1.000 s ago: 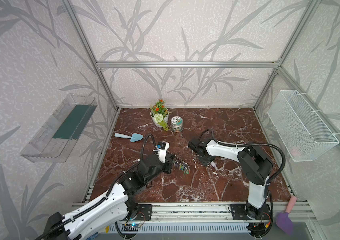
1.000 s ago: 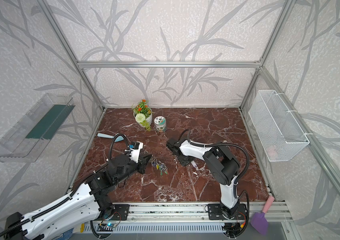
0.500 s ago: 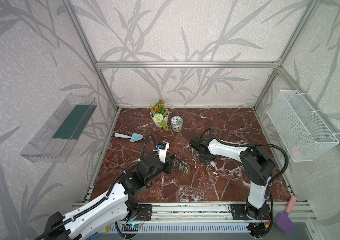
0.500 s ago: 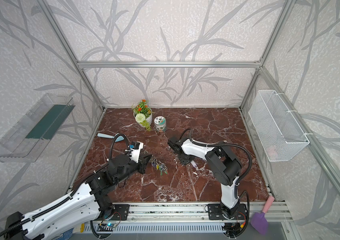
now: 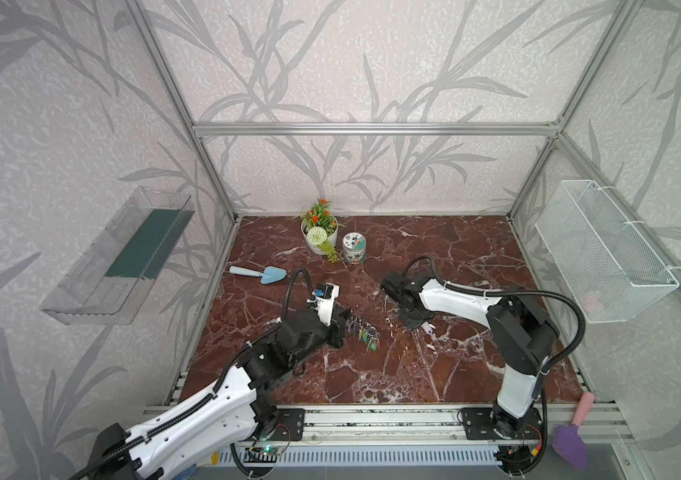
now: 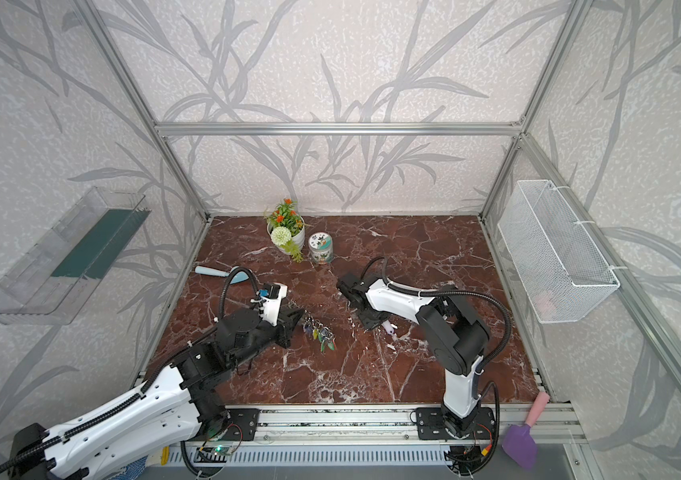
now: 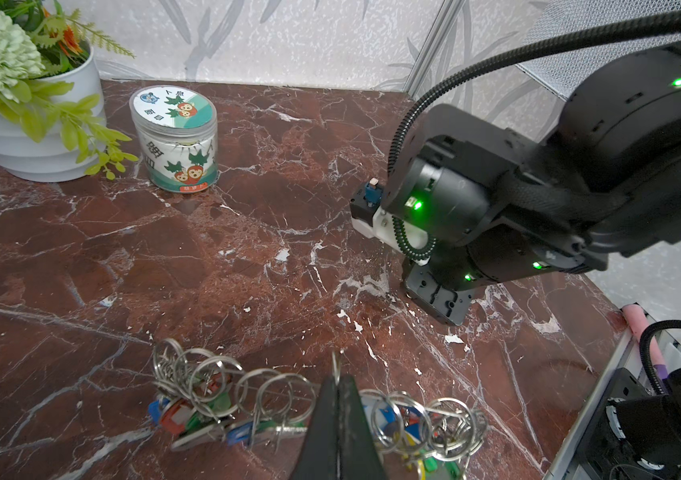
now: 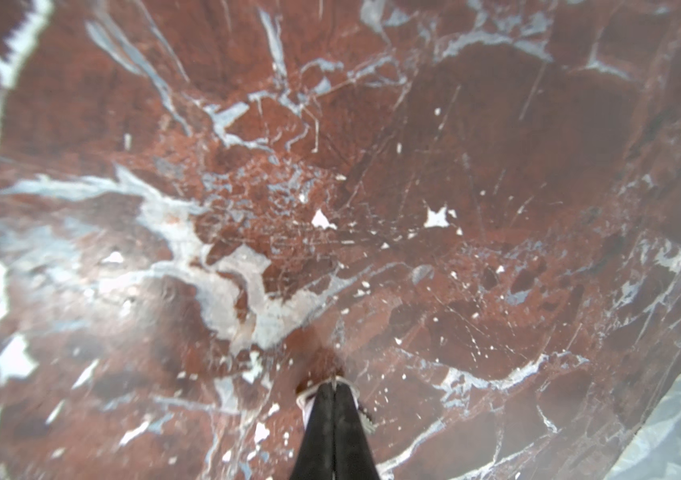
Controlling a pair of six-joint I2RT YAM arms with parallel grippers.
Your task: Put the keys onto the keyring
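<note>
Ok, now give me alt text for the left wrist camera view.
The left gripper, jaws shut, pinches the keyring, a cluster of metal rings and coloured tags, over a red marble table. Beyond, the right arm reaches down to the table; a flower pot and printed jar stand behind.

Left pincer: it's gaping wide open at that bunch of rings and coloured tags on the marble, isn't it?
Not quite. The left pincer is shut, not wide open: its jaws are pressed together on the keyring, that bunch of rings and coloured tags on the marble. The left wrist view shows it plainly.
</note>
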